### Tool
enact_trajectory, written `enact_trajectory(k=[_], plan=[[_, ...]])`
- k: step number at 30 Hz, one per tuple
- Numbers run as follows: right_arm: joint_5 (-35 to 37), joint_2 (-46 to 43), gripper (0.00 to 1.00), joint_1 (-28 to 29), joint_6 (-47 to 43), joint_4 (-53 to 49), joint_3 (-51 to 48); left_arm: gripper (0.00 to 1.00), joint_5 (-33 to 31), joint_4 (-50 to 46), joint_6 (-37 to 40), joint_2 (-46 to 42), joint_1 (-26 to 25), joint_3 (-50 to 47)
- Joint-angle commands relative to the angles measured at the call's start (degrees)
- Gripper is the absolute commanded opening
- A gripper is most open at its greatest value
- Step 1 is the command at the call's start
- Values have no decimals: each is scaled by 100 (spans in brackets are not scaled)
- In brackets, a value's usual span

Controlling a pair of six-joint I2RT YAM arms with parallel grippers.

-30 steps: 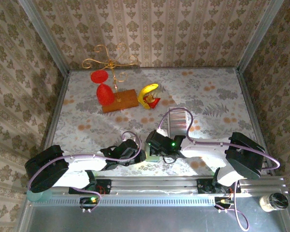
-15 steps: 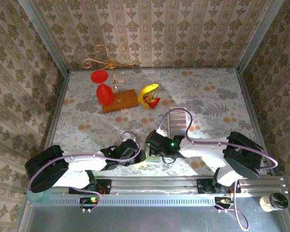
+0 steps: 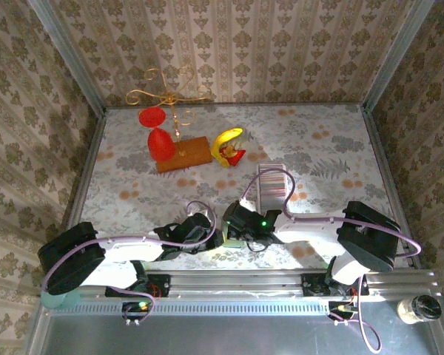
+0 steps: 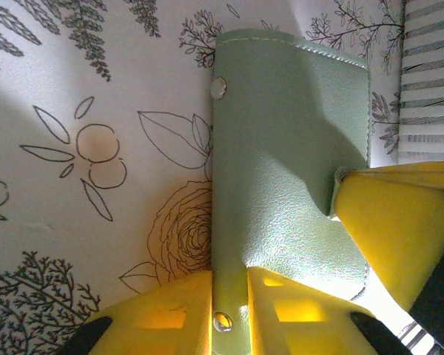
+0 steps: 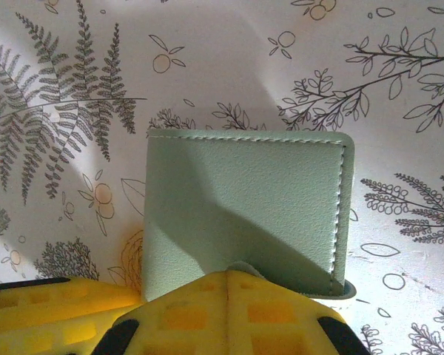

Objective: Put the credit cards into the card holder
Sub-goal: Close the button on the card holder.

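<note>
**Two-Arm Hold at the Near Centre**

Top view: We find the left fingers (image 3: 213, 238) and the right fingers (image 3: 235, 228) meeting at the near middle of the desk (image 3: 325, 148). The credit cards (image 3: 275, 188) lie as one ribbed strip just beyond the right fingers. A red ornament (image 3: 161, 144) on a wooden base (image 3: 189, 155) and a yellow object (image 3: 228, 143) stand close together, on the far side.

Left wrist view: The card holder (image 4: 281, 148) lies green side out on the desk. The left fingers pinch its studded edge between them. The right fingers grip the opposite edge, which curls up there. The credit cards lie just beside the holder.

Right wrist view: The right fingers are pressed together on the near edge of the card holder.
</note>
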Motion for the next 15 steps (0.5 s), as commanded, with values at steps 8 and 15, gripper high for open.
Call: enact_trajectory(k=[8,15], plan=[[-13,264,0,-282,355,-212,-905,18,-138,-473,87,-190,-51,45],[-77,173,0,-296,316,-90,-1148,18,-193,-884,215,-443,0,169]])
